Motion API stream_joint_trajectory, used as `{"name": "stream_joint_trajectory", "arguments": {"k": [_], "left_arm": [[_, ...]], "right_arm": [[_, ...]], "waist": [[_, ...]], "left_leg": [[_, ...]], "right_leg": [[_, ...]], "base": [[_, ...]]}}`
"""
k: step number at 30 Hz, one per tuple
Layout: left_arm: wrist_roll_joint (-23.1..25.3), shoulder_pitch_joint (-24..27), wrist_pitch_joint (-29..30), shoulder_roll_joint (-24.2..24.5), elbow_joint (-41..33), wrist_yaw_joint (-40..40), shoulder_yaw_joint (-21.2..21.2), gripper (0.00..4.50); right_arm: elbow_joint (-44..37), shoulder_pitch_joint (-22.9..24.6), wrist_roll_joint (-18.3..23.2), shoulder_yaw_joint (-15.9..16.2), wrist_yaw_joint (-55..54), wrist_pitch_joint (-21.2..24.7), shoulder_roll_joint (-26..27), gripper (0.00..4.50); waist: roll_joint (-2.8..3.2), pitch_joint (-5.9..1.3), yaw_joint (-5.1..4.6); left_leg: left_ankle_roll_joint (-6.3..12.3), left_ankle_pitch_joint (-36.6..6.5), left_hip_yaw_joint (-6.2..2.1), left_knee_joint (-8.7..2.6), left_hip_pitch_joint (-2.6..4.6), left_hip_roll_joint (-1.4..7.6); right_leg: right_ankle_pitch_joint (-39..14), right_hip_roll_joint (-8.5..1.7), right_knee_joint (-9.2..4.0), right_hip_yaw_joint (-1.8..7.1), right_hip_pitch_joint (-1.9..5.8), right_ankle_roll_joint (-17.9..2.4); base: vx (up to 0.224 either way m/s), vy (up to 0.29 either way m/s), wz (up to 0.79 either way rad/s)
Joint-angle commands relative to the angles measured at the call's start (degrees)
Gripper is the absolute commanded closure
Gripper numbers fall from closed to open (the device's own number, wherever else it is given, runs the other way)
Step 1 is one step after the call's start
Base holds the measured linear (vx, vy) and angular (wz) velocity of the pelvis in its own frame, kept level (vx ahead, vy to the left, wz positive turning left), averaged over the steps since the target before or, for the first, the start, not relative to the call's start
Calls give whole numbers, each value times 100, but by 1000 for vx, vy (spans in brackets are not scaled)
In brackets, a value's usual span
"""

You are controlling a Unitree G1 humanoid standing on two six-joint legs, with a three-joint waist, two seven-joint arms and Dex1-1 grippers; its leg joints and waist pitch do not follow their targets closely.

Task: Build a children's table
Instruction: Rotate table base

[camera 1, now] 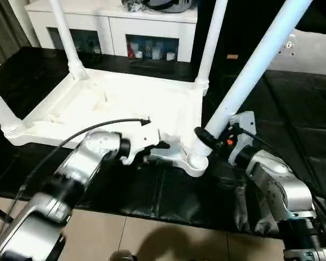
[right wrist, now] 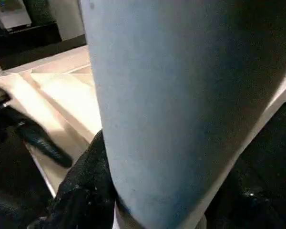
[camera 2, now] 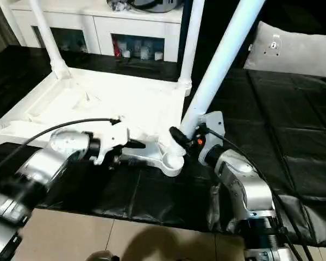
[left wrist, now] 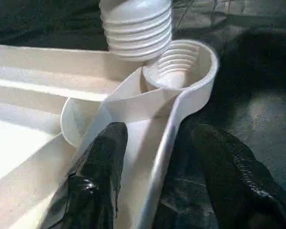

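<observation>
Right gripper [camera 1: 202, 137] gripping leg [camera 1: 250, 70], no writing legible

The table top [camera 1: 119, 103] lies upside down on the black work surface [camera 1: 293, 125], cabinet [camera 1: 114, 22] behind it. Three legs [camera 1: 209, 43] stand in its corner sockets. A fourth leg [camera 1: 255, 65] leans tilted over the near right socket [left wrist: 181, 67].

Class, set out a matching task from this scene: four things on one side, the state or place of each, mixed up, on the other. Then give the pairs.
Things
1. fourth white tapered leg
2. near round corner socket
3. left gripper
4. white cabinet with glass doors

States
A. astride the white tabletop's edge
B. behind the black work surface
C. empty, threaded inside
D. tilted, held by the right gripper

Pairs: 1-D, 2-C, 3-A, 4-B
</observation>
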Motion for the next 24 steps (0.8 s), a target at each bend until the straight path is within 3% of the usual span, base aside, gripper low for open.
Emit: {"name": "stream_joint_trajectory", "arguments": {"k": [1, 3, 4, 8, 9, 10, 13, 15, 20, 24], "left_arm": [[142, -200, -205, -45, 368, -66, -17, 237], [212, -355, -346, -97, 720, -159, -39, 237], [252, -419, -406, -114, 865, -191, -58, 267], [340, -587, -529, -177, 1262, -309, -99, 283], [398, -665, -593, -202, 1466, -443, -133, 283], [398, -665, -593, -202, 1466, -443, -133, 312], [438, -761, -632, -240, 1739, -746, -150, 321], [495, -815, -715, -265, 1914, -803, -141, 345], [710, -921, -877, -308, 2296, -612, -156, 391], [923, -933, -822, -260, 2425, -481, -273, 412]], "right_arm": [[-166, 45, 72, -57, 47, -49, -73, 259], [-187, 72, 58, -67, 56, -60, -112, 259], [-207, 91, 55, -80, 54, -64, -127, 259], [-267, 154, 61, -151, 50, -67, -156, 259], [-284, 182, 68, -183, 52, -66, -175, 259], [-284, 182, 68, -183, 52, -66, -175, 259], [-324, 218, 74, -219, 42, -57, -216, 259], [-327, 221, 75, -233, 32, -60, -234, 259], [-350, 207, 54, -263, 10, -39, -213, 259], [-378, 209, 48, -251, -7, -31, -199, 259]], "waist": [[49, -437, -23], [127, -445, -22], [113, -437, -34], [111, -446, -5], [199, -443, -4], [143, -441, -22], [180, -437, -9], [158, -438, -8], [185, -447, -20], [183, -433, -18]], "left_leg": [[-61, -972, -6, -413, 22, 129], [-71, -1006, -17, -404, 31, 131], [-49, -1048, -1, -396, 31, 105], [-3, -1003, -12, -396, 17, 119], [-7, -1013, -19, -391, 16, 114], [-3, -1062, -15, -396, 23, 122], [25, -1095, -14, -396, 24, 113], [51, -1057, -10, -391, 22, 107], [121, -948, -9, -381, 6, 109], [123, -1017, -12, -393, 14, 115]], "right_leg": [[-1330, -392, -432, 309, 385, -697], [-1230, -397, -417, 305, 388, -770], [-1238, -370, -456, 298, 392, -755], [-1392, -404, -447, 296, 412, -777], [-1412, -400, -452, 293, 403, -787], [-1403, -394, -466, 289, 410, -797], [-1588, -405, -477, 287, 413, -803], [-1626, -401, -487, 284, 419, -791], [-1524, -391, -481, 276, 417, -806], [-1733, -404, -504, 274, 412, -764]], "base": [[0, 0, 0], [0, 0, 0], [0, 0, 0], [0, 0, 0], [0, 0, 0], [0, 0, 0], [0, 0, 0], [0, 0, 0], [0, 0, 0], [0, 0, 0]]}}
